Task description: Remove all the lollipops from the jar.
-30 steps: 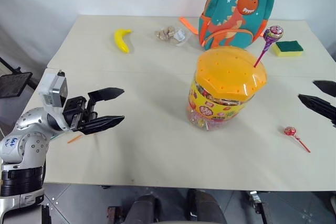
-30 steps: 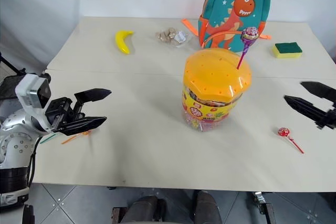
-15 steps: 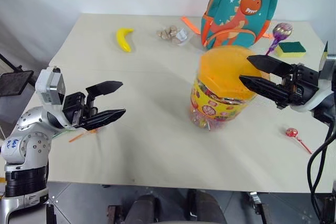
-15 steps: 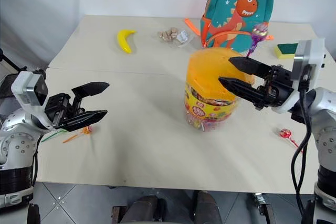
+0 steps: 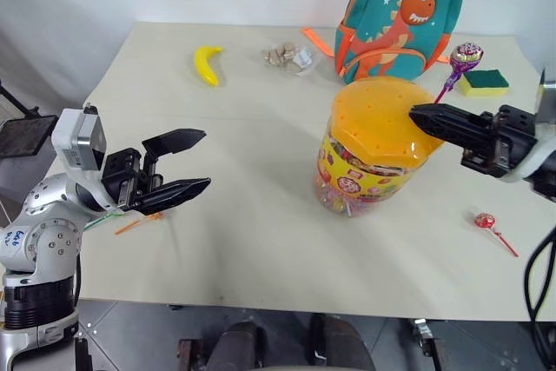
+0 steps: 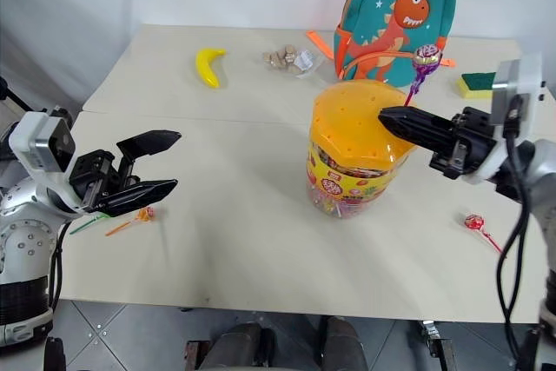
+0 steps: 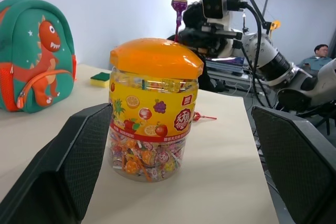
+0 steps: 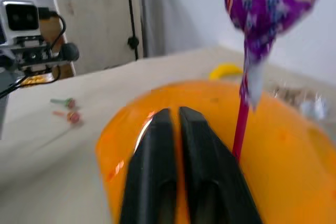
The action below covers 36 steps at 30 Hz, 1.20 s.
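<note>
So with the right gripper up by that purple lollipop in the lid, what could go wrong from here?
The right gripper looks shut beside the purple lollipop's stick, not around it, so it may push the stick sideways instead of gripping it. Its fingers lie over the jar's domed lid, and nothing steadies the jar, with the left gripper open and well away, so a nudge could shift it.

- The left gripper (image 5: pixel 181 164) is hanging above the table's near left part, reaching toward the right; its two black fingers are standing spread wide apart, holding nothing
- The right gripper (image 5: pixel 419 117) is reaching in from the right, lying roughly level, tips pointing left; its fingers (image 8: pixel 157 145) are lying almost together, a thin slit between them, gripping nothing
</note>
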{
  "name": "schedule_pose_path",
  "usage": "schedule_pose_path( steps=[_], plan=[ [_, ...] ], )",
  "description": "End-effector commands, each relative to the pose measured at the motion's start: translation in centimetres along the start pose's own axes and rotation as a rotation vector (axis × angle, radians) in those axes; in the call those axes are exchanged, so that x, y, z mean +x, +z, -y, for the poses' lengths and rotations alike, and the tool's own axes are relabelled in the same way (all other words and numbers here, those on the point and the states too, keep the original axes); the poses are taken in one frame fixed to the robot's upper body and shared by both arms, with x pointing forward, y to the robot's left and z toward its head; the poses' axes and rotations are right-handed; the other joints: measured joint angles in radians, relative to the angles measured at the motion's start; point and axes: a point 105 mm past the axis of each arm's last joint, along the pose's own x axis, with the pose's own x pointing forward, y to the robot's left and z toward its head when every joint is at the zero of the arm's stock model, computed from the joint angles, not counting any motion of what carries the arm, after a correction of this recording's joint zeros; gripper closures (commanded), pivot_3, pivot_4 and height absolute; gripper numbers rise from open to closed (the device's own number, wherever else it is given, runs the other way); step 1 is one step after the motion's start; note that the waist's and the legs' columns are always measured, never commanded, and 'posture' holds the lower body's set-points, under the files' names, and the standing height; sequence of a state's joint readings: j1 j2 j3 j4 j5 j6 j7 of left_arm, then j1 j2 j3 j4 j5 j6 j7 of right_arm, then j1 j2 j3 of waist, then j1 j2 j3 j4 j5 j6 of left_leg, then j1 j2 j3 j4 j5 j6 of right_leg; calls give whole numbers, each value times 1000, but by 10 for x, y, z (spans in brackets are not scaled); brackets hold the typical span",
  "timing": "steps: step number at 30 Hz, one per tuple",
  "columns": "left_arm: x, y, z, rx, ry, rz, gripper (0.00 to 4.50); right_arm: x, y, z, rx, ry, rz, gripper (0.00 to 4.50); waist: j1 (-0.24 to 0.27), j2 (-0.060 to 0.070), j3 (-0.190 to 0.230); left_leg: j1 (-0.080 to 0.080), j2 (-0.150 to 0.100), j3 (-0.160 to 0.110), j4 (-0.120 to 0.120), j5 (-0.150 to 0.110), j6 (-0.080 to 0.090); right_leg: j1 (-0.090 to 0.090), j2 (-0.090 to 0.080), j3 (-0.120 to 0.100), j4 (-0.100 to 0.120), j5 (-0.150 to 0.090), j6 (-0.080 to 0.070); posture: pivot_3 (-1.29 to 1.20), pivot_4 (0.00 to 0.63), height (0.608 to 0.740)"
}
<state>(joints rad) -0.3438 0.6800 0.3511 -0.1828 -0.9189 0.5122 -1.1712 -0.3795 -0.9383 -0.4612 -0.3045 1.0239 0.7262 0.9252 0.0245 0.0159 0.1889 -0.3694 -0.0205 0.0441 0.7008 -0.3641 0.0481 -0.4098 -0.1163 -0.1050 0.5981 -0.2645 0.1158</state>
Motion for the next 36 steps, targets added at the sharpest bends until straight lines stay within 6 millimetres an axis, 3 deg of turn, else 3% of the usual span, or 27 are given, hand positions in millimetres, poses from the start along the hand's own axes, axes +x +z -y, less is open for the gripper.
schedule_pose_path(
  steps=[1,3,6,18,21,23,27,31,36],
  plan=[
    [-1,10,2,40,-12,2,0,-20,13,4,-40,-51,3,2878,0,0,0,0,0,0,0,0,0,0,0,0,0,0,0,0,150,740],
    [0,11,2,45,-15,6,0,-31,17,17,-104,-139,17,2195,-1,0,0,0,0,0,0,0,0,0,0,0,0,0,0,0,150,740],
    [1,11,2,46,-19,8,0,-34,19,25,-125,-181,37,2195,-1,0,0,1,0,1,0,0,0,0,0,1,0,0,0,0,150,740],
    [2,13,2,49,-23,7,0,3,7,25,-88,-87,81,2195,1,0,0,0,0,1,0,0,0,0,0,0,0,0,0,0,150,740],
    [3,16,2,56,-24,13,0,4,11,28,-81,-95,117,2764,1,0,0,0,0,1,0,0,0,0,0,0,0,0,0,0,150,740],
    [5,18,2,60,-29,21,0,3,14,28,-73,-91,134,3478,0,0,0,0,0,1,0,0,0,0,0,0,0,0,0,0,150,740],
    [10,21,3,66,-47,40,0,-1,25,29,-52,-99,183,4462,-1,0,0,0,0,1,0,0,0,0,0,0,0,0,0,0,150,740],
    [13,21,4,63,-65,44,0,-10,46,32,-12,-123,268,4462,-1,0,0,0,0,1,0,0,0,0,1,0,0,0,0,0,150,740],
    [16,12,8,64,-125,-17,0,-51,68,52,-5,-321,289,4462,3,0,0,0,-1,1,0,0,0,0,0,0,0,0,0,0,150,740]
  ],
)
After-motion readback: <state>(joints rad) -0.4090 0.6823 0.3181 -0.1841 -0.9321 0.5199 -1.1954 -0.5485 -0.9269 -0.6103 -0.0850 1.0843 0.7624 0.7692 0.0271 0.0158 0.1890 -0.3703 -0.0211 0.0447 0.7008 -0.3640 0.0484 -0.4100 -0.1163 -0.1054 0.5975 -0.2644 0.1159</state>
